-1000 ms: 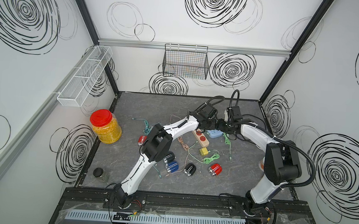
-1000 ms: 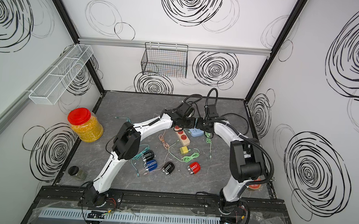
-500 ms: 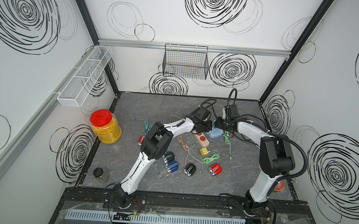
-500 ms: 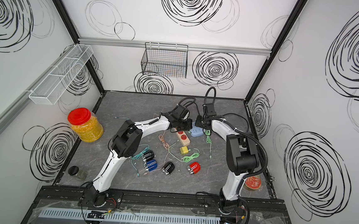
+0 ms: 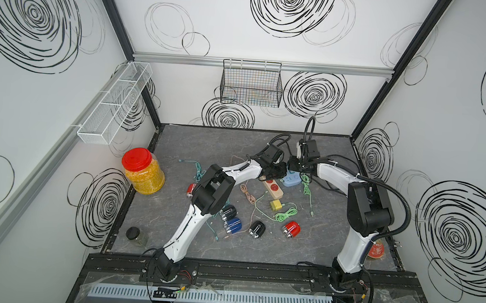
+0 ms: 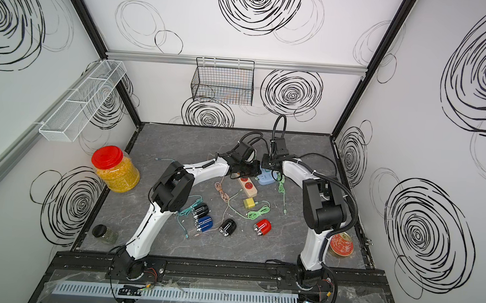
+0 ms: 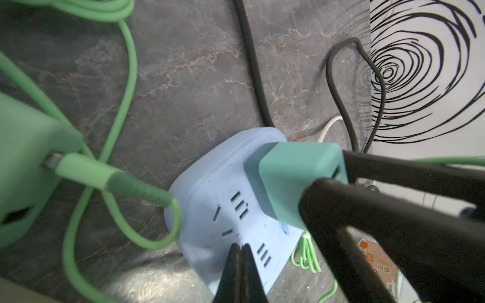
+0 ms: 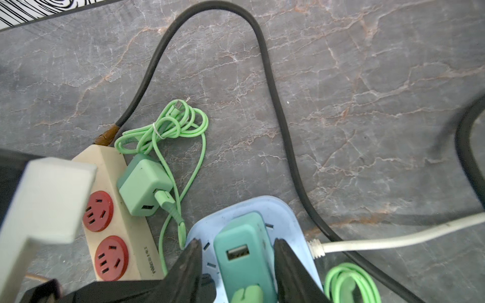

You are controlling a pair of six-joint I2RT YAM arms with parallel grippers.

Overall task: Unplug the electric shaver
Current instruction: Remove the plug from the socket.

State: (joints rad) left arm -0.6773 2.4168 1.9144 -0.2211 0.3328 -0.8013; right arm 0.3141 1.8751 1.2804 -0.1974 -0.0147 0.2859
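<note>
A light blue power strip [image 5: 291,181] [image 6: 266,177] lies mid-table with a teal adapter [image 8: 244,236] [image 7: 288,178] plugged into it. A green cable sits in the adapter's lower port. My right gripper [image 8: 237,241] [image 5: 291,168] is open and straddles the adapter, with a thin gap at each finger. My left gripper [image 7: 241,246] [image 5: 282,172] is shut, its tips pressing on the blue strip's face [image 7: 210,199]. Several small barrel-shaped shavers, such as a red one [image 5: 291,228] and a black one [image 5: 256,228], lie near the front. I cannot tell which one the cable reaches.
A beige strip with red sockets [image 8: 110,236] [image 5: 273,188] lies beside the blue one and carries a light green adapter [image 8: 143,183]. Black and white cords [image 8: 278,105] trail behind. Loose green cables [image 5: 285,215], a yellow plug [image 5: 275,204] and a red-lidded jar [image 5: 143,171] also stand on the table.
Both wrists have shifted a little to the left over the strips. The right jaws have narrowed around the teal adapter. The left gripper stayed shut.
</note>
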